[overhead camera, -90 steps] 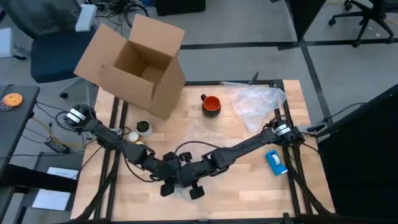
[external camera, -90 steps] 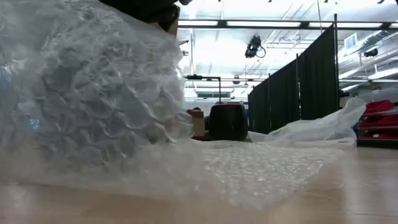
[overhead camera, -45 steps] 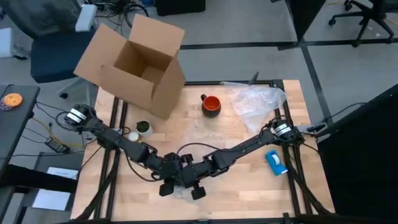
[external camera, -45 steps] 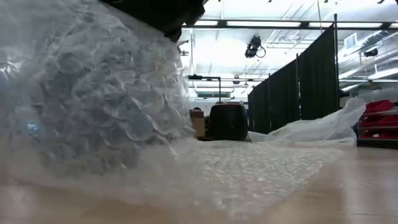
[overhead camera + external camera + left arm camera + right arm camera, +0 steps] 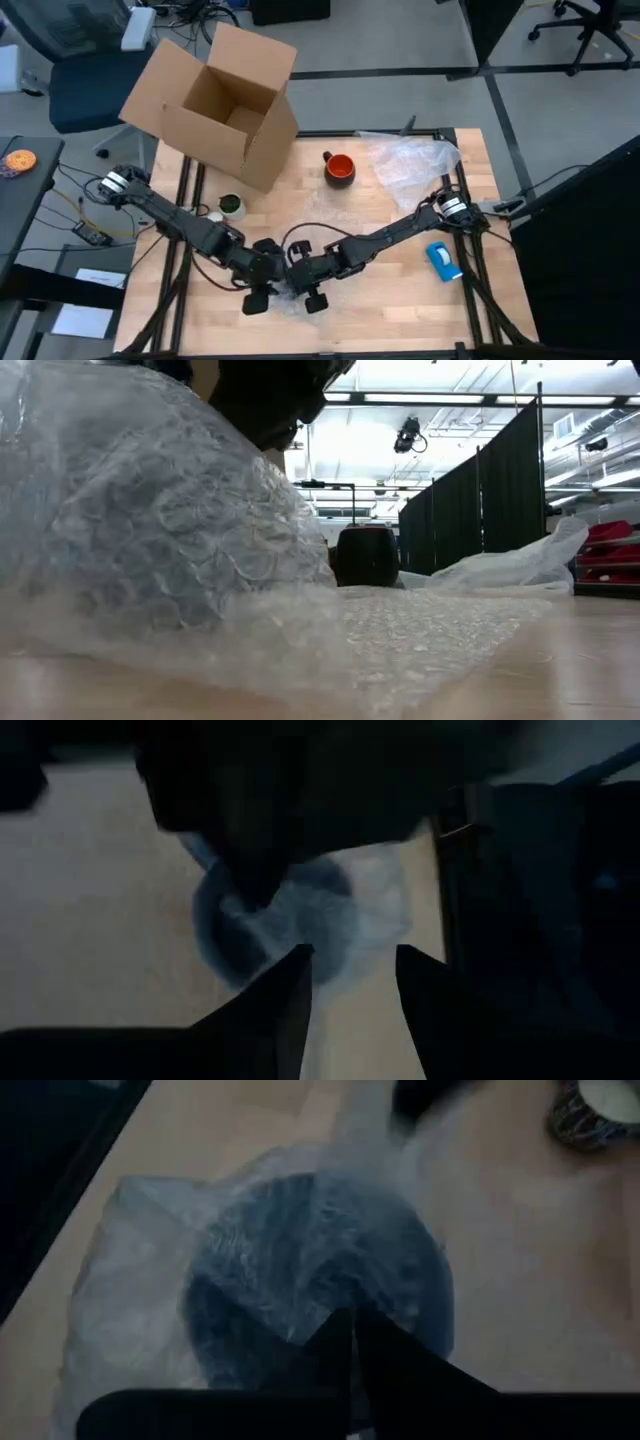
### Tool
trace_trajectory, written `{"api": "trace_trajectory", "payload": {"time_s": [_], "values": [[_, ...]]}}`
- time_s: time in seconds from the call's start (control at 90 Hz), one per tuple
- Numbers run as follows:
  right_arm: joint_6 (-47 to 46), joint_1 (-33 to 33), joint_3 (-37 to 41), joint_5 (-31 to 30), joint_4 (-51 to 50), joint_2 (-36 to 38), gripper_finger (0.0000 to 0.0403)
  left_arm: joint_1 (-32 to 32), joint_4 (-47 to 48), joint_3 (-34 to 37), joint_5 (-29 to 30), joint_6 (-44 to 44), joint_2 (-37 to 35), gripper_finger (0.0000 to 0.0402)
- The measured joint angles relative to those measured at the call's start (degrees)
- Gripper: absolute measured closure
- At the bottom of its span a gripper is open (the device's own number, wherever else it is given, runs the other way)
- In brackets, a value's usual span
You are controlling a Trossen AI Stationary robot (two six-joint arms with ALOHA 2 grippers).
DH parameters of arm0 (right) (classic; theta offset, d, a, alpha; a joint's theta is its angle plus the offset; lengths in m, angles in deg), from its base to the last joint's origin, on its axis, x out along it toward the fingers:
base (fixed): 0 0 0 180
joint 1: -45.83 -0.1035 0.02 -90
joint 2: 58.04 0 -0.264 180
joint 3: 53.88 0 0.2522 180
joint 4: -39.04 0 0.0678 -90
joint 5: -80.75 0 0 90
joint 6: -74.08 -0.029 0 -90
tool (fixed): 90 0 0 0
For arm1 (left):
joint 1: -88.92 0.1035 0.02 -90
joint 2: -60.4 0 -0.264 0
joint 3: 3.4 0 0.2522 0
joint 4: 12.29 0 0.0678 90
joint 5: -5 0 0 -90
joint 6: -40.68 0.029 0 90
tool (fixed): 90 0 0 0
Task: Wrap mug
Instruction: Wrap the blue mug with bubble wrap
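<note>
One cardboard box sits open at ten o'clock on the tabletop. No writing reads anywhere. Both end effectors meet at six o'clock over a bubble-wrapped dark bundle: left end effector spread, right end effector pressed together. One mug stands bare at twelve.

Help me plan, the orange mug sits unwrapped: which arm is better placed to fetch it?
Probably right: the right claw lies nearer the mug, which stands on that arm's side; the left claw is farther off.
</note>
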Motion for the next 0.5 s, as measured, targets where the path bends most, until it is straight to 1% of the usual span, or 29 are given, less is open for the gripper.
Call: {"api": "trace_trajectory", "payload": {"time_s": [0.156, 0.289, 0.378, 0.5], "values": [[-0.01, 0.03, 0.0, 0.07, -0.55, 0.0, 0.0403, -6.36, 5.89, -2.47, 1.63, -1.12, -0.16, 0.0272], [0.01, 0.03, -0.02, 0.06, -0.92, 0.0, 0.0403, -12.73, 9.04, -2.64, 3.55, -6.79, -0.14, 0.0272], [0.01, 0.04, -0.02, -0.15, -0.93, 0.0, 0.0403, -16.43, 11.13, -2.07, 8.41, -11.21, -0.14, 0.0272], [0.02, 0.18, -0.04, -0.15, -0.92, 0.0, 0.0403, -19.92, 13.43, -1.04, 16.39, -14.33, -0.12, 0.0272]]}}
